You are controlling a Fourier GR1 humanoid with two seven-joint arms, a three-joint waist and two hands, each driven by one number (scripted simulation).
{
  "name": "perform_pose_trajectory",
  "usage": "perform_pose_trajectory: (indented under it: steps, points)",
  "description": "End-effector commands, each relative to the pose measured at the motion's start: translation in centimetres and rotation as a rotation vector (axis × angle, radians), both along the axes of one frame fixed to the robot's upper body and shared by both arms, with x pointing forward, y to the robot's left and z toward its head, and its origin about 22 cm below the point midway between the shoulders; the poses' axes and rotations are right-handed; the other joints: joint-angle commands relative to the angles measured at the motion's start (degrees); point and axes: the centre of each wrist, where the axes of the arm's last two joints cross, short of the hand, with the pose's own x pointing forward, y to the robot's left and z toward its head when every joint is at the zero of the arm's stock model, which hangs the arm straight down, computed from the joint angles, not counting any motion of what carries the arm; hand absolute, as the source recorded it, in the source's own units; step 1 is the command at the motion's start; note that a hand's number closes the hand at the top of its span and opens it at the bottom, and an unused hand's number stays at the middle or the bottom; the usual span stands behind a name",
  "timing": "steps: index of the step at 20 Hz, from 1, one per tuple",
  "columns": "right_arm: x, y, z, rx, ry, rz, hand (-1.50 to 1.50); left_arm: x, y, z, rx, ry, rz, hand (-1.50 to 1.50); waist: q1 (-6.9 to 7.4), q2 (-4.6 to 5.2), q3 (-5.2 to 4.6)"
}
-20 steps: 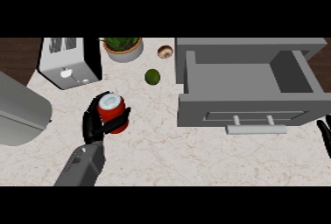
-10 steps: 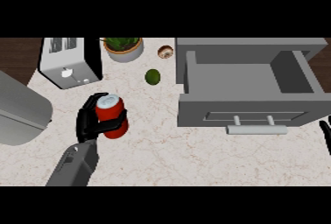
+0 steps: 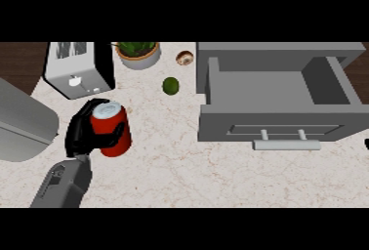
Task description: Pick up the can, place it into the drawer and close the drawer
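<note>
Now gripping: red can (image 3: 112, 129) upright inside left hand (image 3: 85, 134), fingers curled round its left side, thumb hooked across the front, silver top showing above the fingers. Can't tell whether lifted or on the counter (image 3: 187, 171). Side grip, probably to keep the can standing for the carry. Drawer (image 3: 277, 100) well off to the hand's right, pulled open, nothing visible inside, handle (image 3: 286, 144) facing the robot; open top leaves room to lower the can in from above. Judged step: pick done or nearly, carry to the right next, drop-in and push-shut not yet done. Green fruit (image 3: 170, 85) up and right of the hand, between can and drawer, may sit near the path. Toaster (image 3: 78, 68) just above the hand, plant pot (image 3: 137, 53) beyond. Right hand (image 3: 366, 143) barely a sliver at the far right edge; fingers, cannot tell.
</note>
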Motion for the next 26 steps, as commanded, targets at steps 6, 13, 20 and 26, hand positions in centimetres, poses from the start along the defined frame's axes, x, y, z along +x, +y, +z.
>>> perform_pose_trajectory:
  steps: [6, 13, 20, 26]
  points:
    - [-0.2, -0.5, -0.3, 0.007, -0.007, -0.007, -1.5, 0.1, -5.6, 6.9, 0.039, -0.067, -0.126, 1.5, 0.2, -0.11, 0.04]
    - [-0.8, -0.2, -0.5, 0.014, -0.013, -0.027, -1.5, 1.9, -10.8, 13.5, 0.064, -0.105, -0.177, 1.5, -0.13, -0.11, 0.04]
    - [0.2, 0.3, 0.8, 0.01, -0.019, -0.019, -1.5, 4.1, -15.1, 18.1, 0.092, -0.111, -0.234, 1.5, -0.31, 0.08, 0.0]
    - [-1.5, -0.5, 0.2, 0.001, 0.004, -0.008, -1.5, 5.8, -18.6, 22.0, 0.127, -0.159, -0.269, 1.5, -0.73, 0.1, 0.01]
